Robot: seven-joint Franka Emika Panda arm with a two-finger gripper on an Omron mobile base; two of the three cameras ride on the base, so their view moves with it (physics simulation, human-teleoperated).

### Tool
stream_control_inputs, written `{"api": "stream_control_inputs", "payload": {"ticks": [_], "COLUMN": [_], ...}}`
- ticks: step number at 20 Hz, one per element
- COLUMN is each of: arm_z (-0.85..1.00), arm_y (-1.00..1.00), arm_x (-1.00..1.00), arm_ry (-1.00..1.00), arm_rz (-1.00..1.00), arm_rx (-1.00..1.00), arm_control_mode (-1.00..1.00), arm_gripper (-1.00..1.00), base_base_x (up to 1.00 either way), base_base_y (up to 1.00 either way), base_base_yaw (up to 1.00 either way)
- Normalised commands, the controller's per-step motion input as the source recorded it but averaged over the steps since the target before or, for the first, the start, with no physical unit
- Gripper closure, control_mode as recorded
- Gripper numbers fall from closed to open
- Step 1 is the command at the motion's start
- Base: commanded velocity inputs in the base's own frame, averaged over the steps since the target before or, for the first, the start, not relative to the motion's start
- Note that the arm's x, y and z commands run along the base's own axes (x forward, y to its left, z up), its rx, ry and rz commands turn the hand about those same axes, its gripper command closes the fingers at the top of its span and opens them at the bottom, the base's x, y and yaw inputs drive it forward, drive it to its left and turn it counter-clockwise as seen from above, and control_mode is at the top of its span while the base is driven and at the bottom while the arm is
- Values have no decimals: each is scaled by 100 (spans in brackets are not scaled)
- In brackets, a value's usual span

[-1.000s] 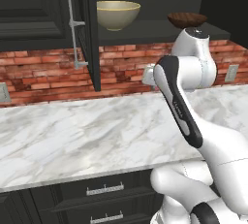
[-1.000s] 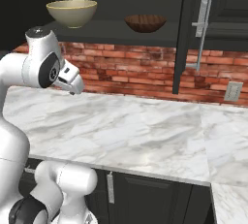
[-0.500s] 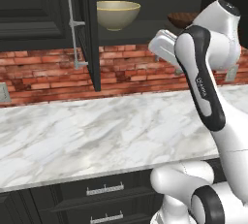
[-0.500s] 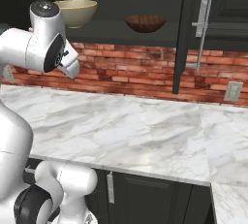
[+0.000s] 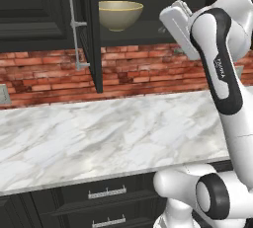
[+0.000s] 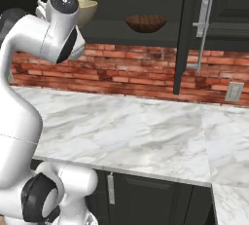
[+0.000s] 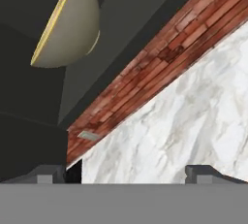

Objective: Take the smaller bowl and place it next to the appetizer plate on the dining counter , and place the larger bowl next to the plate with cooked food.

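Beige and rimmed in thin yellow, the larger bowl sat on the floor of the open dark cabinet, at the upper middle of the left base view, just right of the opened cabinet door with its long metal handle. In the right base view that same bowl peeked out at the upper left from behind my white arm, and the smaller bowl, dark brown wood with grain stripes, stood on the same shelf a little to its right, near the top centre, apart from it and upright.

My gripper was raised to shelf height; in the hand view its two dark fingertips stood at the lower left and lower right, spread wide with nothing between them. That view was rolled steeply: the larger bowl lay tipped in the upper left against the dark cabinet, the red brick wall ran as a diagonal band from the upper right down to the lower left, and the white grey-veined marble counter took the lower right.

In the left base view my hand showed at the upper right, in front of the cabinet opening and right of the larger bowl, not touching it. Below, the marble counter stretched across the middle of the frame above dark drawers. In the right base view a wall outlet sat on the brick at the right edge.
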Motion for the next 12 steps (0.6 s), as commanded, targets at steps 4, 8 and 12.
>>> {"api": "stream_control_inputs", "payload": {"ticks": [4, 8, 12], "arm_z": [56, 37, 12], "arm_y": [11, -3, -1], "arm_x": [40, 19, 23], "arm_ry": [4, 8, -3], "arm_rz": [-13, -5, 0], "arm_rx": [7, 0, 0], "arm_control_mode": [-100, -100, -100], "arm_gripper": [-100, -100, -100], "base_base_x": [0, 0, 0], "base_base_y": [0, 0, 0], "base_base_yaw": [0, 0, 0]}}
